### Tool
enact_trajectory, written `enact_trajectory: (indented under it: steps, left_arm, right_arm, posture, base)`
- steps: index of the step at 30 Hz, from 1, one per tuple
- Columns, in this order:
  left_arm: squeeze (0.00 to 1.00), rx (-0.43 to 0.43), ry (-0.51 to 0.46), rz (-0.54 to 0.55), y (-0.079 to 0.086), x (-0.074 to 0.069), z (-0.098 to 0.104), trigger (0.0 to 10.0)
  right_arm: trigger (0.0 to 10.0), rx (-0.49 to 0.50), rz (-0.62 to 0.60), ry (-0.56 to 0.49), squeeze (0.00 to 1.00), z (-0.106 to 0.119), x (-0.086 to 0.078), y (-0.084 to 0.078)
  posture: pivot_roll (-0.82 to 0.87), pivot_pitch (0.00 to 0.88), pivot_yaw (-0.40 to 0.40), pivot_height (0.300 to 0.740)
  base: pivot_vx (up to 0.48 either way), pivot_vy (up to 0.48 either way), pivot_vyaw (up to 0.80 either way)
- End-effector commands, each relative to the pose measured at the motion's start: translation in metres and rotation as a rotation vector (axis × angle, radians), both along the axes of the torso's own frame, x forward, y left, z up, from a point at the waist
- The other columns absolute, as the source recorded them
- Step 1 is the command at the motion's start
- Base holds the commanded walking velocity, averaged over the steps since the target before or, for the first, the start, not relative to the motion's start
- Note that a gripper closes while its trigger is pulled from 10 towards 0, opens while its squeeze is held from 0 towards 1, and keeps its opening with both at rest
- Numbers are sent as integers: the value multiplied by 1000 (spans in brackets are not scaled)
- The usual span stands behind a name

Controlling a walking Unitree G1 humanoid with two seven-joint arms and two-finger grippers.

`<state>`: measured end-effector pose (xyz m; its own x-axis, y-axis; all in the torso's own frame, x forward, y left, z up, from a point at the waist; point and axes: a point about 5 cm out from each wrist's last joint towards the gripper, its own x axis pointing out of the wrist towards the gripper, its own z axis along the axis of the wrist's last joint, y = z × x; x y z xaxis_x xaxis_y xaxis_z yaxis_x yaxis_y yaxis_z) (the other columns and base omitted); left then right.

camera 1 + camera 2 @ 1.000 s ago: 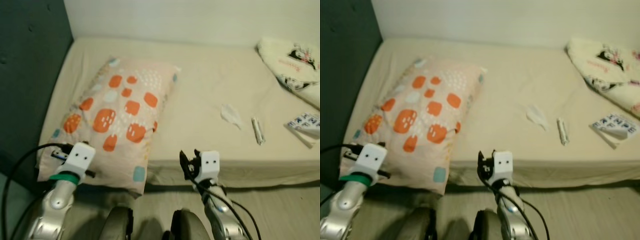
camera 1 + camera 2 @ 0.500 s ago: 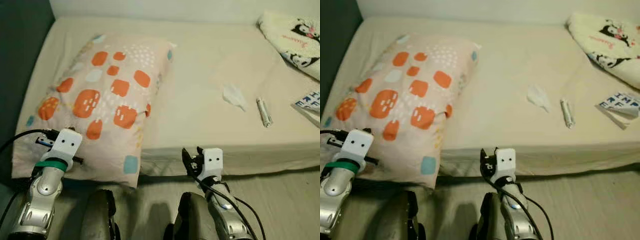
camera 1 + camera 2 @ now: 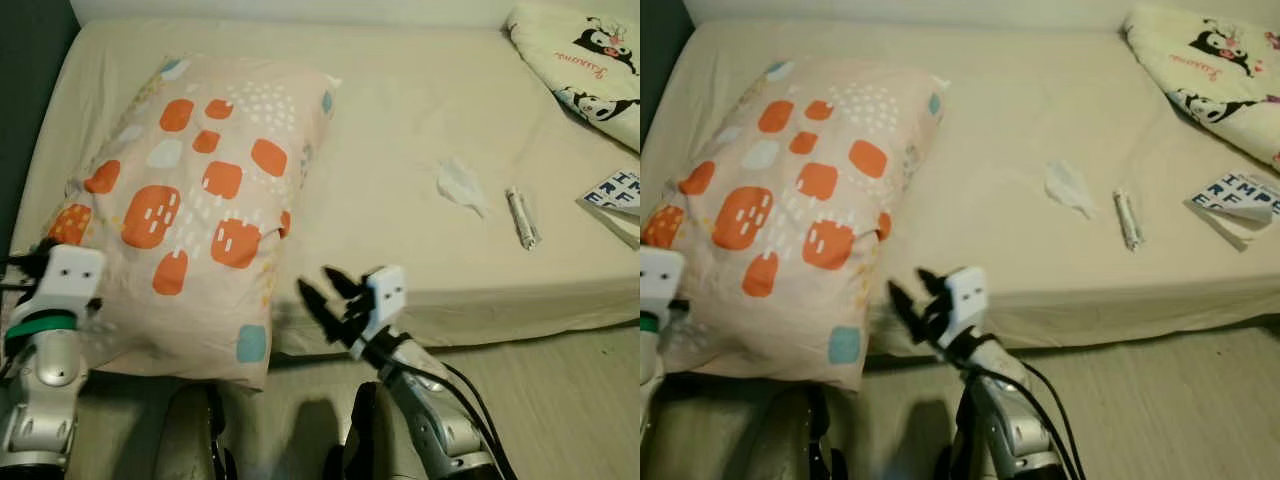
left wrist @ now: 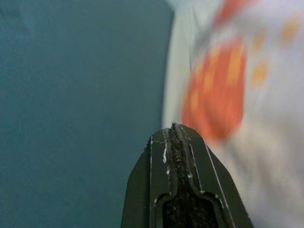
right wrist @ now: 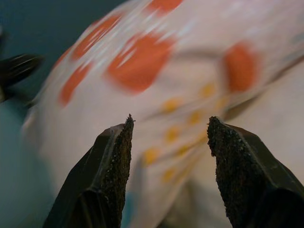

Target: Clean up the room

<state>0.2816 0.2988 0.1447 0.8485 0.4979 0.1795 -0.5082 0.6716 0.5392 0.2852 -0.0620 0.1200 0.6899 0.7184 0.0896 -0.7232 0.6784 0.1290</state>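
Soft matt cloth pillow (image 3: 190,200) on a smooth cloth bed sheet (image 3: 400,130).

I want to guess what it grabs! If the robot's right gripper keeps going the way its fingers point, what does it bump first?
Probably the peach pillow with orange patches: the right gripper, fingers open, points straight at its near side, though the gap is hard to judge.

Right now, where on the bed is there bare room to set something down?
Bare sheet lies between the pillow and the tissue, and along the far edge. The right side is crowded: tissue, tube, booklet and blanket.
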Motion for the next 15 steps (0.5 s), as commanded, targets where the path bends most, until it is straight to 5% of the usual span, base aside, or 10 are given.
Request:
enact_trajectory:
  steps: [1, 5, 9, 10, 14, 15]
  left_arm:
    - [0, -63, 85, 27, 12, -5, -17, 10000]
    - [0, 43, 198, 61, 36, -6, -22, 10000]
    - [0, 168, 283, 70, 44, -7, -24, 10000]
    - [0, 224, 370, 71, 51, -12, -32, 10000]
    - [0, 178, 453, 74, 56, -22, -46, 10000]
    - [0, 81, 486, 19, 51, -25, -58, 10000]
  right_arm:
    - [10000, -75, 52, 53, 0, -18, -8, 1]
    - [10000, -229, 192, 65, 0, -38, -16, 14]
    - [10000, -222, 192, 86, 0, -42, -12, 24]
    - [10000, -208, 194, 98, 0, -42, -11, 38]
    - [10000, -234, 201, 79, 0, -40, -12, 47]
    - [10000, -219, 189, 80, 0, -37, -12, 48]
  posture:
    - [98, 181, -55, 571]
    - [84, 180, -53, 571]
    - [81, 179, -47, 571]
    - [75, 179, -41, 571]
    - [75, 179, -41, 571]
    - [78, 178, -44, 571]
  base:
    - [0, 0, 0]
    - [0, 0, 0]
    - [0, 0, 0]
    - [0, 0, 0]
    - [0, 0, 0]
    - [0, 0, 0]
